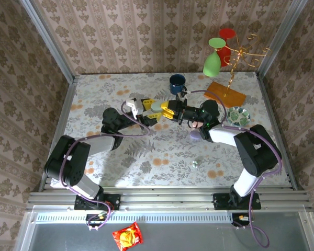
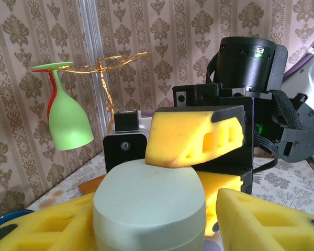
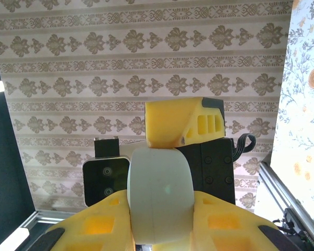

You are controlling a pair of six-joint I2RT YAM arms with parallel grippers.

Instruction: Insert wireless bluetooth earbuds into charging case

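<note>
Finding: the case [image 2: 149, 204], pale green and rounded, is held clear of the desk [image 1: 120, 157] at its middle, between two opposed grippers. The right gripper [image 3: 159, 225] pinches its flanks. The left gripper [image 2: 157, 225] brackets it from the opposite side, crosswise to that grip, with one finger apparently short of contact, so I cannot tell whether it grips. One small pale bud [image 1: 194, 163] lies on the desk well apart, toward the near edge. In my judgement the right arm is nearer to it.
</note>
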